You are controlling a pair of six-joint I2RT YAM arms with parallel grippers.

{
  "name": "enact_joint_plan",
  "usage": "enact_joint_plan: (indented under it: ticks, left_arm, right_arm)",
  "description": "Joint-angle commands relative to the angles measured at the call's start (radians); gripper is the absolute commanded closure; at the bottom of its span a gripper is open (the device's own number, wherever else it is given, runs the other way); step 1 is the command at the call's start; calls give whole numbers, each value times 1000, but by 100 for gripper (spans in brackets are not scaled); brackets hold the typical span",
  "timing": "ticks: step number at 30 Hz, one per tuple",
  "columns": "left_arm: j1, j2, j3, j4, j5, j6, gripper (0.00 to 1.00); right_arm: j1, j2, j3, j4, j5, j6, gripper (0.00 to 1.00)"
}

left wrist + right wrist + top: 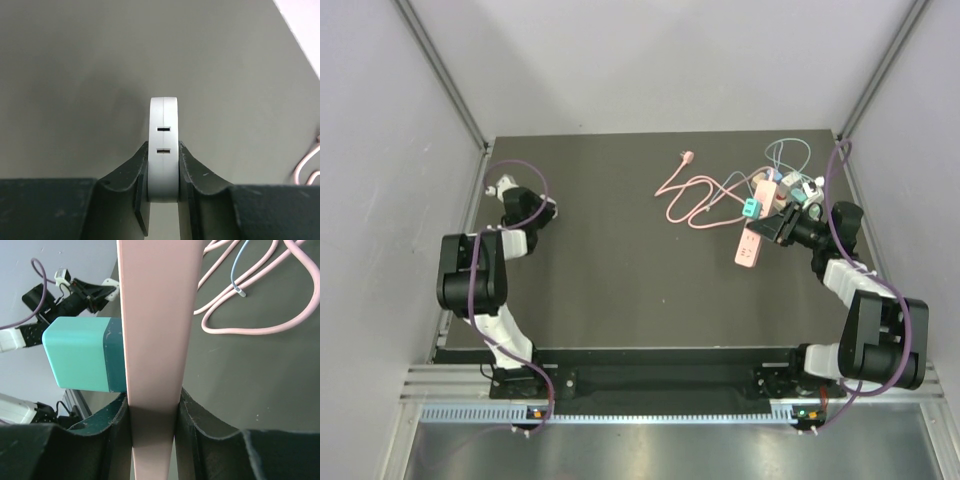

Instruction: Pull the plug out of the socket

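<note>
Teal boxy plastic plug sits in long pink plastic socket strip, just beside our right gripper clamped on that strip; our left gripper pinches white slotted plastic puck.

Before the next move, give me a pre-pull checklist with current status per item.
1. Right gripper clamped on the pink plastic power strip: ok.
2. Teal block-shaped plug seated in strip, exposed for grasping: ok.
3. Left gripper free to take plug: not ok, shut on a white slotted piece.
4. Left gripper near plug: not ok, far across the black table.
5. Pink cable clear of pull path: cannot tell.
</note>
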Motion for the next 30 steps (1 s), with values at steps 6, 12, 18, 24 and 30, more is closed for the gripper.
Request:
enact_joint_plan:
  ticks: [6, 12, 18, 24, 30]
  left_arm:
    - [47, 123, 159, -50, 122, -4, 58]
    - [74, 114, 181, -101, 134, 9, 45]
    - [86, 2, 173, -168, 144, 78, 38]
    - [70, -151, 52, -44, 374, -1, 31]
    - [-125, -273, -38, 140, 539, -31, 31]
  right_arm:
    - [-15, 12, 37, 100, -55, -7, 98]
    - [-32, 19, 43, 101, -67, -7, 97]
    - [-35, 16, 43, 111, -82, -13, 95]
    - [-33, 24, 44, 131, -111, -19, 92]
    - [-30, 26, 43, 127, -119, -33, 95]
